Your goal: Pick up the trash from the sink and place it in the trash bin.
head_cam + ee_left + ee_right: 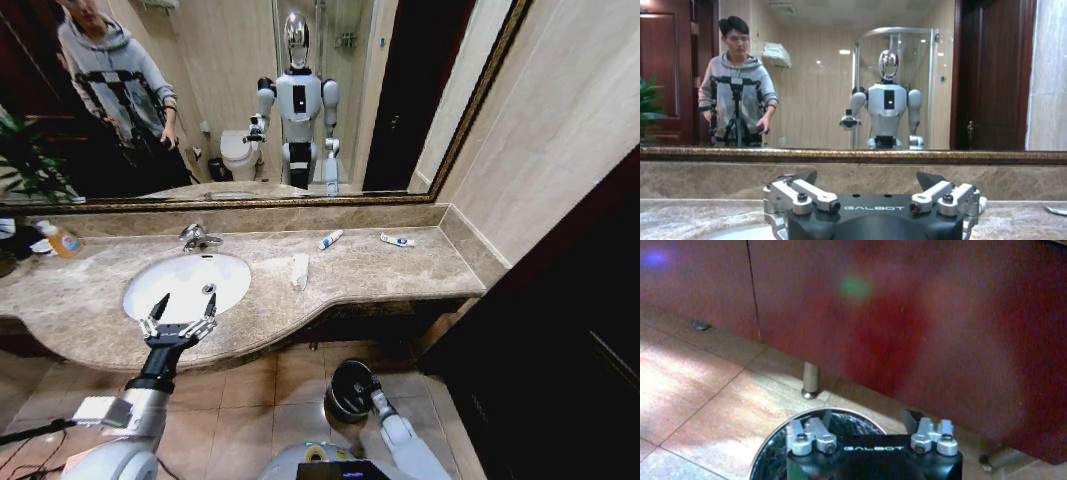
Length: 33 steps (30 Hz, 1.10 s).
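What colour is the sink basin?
White, clearest in the head view: the sink sits in a brown marble counter.

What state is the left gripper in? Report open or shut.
Open: the left gripper hangs over the sink with its jaws spread apart, holding nothing.

I count two white tubes with blue marks, one (330, 239) on the counter at 2 o'clock from the sink (150, 275), the other (397, 240) further at 2 o'clock. One white flat packet (300, 270) at 3 o'clock of the basin, one orange-labelled bottle (60, 239) at 10 o'clock. One trash bin (346, 392), two grippers: left (178, 316), right (372, 392).
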Tool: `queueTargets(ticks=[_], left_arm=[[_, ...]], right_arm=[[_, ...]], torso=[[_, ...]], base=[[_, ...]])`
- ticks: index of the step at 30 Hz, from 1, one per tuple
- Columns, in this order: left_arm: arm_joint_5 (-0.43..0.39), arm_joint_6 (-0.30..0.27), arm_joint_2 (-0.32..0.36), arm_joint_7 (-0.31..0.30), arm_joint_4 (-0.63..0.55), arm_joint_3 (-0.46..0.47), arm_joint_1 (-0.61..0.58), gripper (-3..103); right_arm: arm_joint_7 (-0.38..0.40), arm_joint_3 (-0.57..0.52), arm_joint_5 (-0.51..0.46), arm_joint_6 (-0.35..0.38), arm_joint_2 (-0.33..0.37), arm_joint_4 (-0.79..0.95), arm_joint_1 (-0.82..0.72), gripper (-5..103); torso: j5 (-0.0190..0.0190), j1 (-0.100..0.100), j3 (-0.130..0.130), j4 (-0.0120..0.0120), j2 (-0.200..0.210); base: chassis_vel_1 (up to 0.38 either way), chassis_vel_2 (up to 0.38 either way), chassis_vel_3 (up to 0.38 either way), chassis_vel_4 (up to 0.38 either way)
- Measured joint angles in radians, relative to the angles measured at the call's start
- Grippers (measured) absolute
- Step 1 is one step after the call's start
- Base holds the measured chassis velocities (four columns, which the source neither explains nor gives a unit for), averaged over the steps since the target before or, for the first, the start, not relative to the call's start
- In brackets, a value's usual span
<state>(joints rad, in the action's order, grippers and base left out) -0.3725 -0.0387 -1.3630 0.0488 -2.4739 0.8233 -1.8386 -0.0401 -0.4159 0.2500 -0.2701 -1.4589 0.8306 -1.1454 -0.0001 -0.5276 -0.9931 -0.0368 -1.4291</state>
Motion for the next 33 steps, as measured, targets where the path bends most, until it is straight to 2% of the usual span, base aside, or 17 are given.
queueTargets(ticks=[1,3,6,9,11,13,15,16,19,21,23,24,27,33], left_arm=[[0.000,0.000,0.000,0.000,0.000,0.000,0.000,100],[0.000,0.000,0.000,0.000,0.000,0.000,0.000,100],[0.000,0.000,0.000,0.000,0.000,0.000,0.000,100],[0.000,0.000,0.000,0.000,0.000,0.000,0.000,100],[0.000,0.000,0.000,0.000,0.000,0.000,0.000,100],[0.000,0.000,0.000,0.000,0.000,0.000,0.000,100],[0.000,0.000,0.000,0.000,0.000,0.000,0.000,100],[0.000,0.000,0.000,0.000,0.000,0.000,0.000,100],[0.000,0.000,0.000,0.000,0.000,0.000,0.000,100],[0.000,0.000,0.000,0.000,0.000,0.000,0.000,100],[0.000,0.000,0.000,0.000,0.000,0.000,0.000,100],[0.000,0.000,0.000,0.000,0.000,0.000,0.000,100],[0.000,0.000,0.000,0.000,0.000,0.000,0.000,100],[0.000,0.000,0.000,0.000,0.000,0.000,0.000,100]], right_arm=[[0.000,0.000,0.000,0.001,0.000,0.006,-0.004,78],[0.001,0.000,0.000,0.003,0.000,0.012,-0.008,78],[0.001,0.000,-0.003,0.007,0.000,0.032,-0.020,94],[0.001,0.000,-0.022,0.016,0.006,0.068,-0.043,99],[0.003,0.001,-0.077,0.031,0.021,0.149,-0.087,100],[0.004,0.000,-0.091,0.036,0.026,0.171,-0.098,100],[0.012,-0.013,-0.199,0.060,0.048,0.303,-0.160,100],[0.012,-0.013,-0.199,0.060,0.048,0.303,-0.160,100],[0.039,-0.052,-0.351,0.072,0.067,0.420,-0.211,100],[0.049,-0.065,-0.376,0.074,0.067,0.445,-0.221,100],[0.077,-0.115,-0.473,0.101,0.067,0.585,-0.279,100],[0.077,-0.115,-0.473,0.101,0.067,0.585,-0.279,100],[0.065,-0.172,-0.543,0.144,0.068,0.747,-0.360,100],[0.059,-0.238,-0.569,0.161,0.065,0.917,-0.452,100]], torso=[[0.0000,0.000,0.000,0.0000,0.000],[0.0000,0.000,0.000,0.0000,0.000],[0.0001,0.000,0.000,0.0000,0.000],[0.0000,0.000,0.000,0.0000,0.000],[0.0001,0.000,0.000,-0.0001,0.000],[0.0002,0.000,0.000,0.0000,0.000],[0.0002,0.000,0.000,0.0001,0.000],[0.0002,0.000,0.000,0.0001,0.000],[0.0002,0.000,0.000,0.0000,0.000],[0.0003,0.000,0.000,0.0000,0.000],[0.0000,0.000,0.000,0.0001,0.000],[0.0000,0.000,0.000,0.0001,0.000],[0.0002,0.000,0.000,0.0000,0.000],[0.0000,0.000,0.000,0.0000,0.000]], base=[[0.000,0.000,0.000,0.000],[0.000,0.000,0.000,0.000],[0.000,0.000,0.000,0.000],[0.000,0.000,0.000,0.000],[0.000,0.000,0.000,0.000],[0.000,0.000,0.000,0.000],[0.000,0.000,0.000,0.000],[0.000,0.000,0.000,0.000],[0.000,0.000,0.000,0.000],[0.000,0.000,0.000,0.000],[0.000,0.000,0.000,0.000],[0.000,0.000,0.000,0.000],[0.000,0.000,0.000,0.000],[0.000,0.000,0.000,0.000]])
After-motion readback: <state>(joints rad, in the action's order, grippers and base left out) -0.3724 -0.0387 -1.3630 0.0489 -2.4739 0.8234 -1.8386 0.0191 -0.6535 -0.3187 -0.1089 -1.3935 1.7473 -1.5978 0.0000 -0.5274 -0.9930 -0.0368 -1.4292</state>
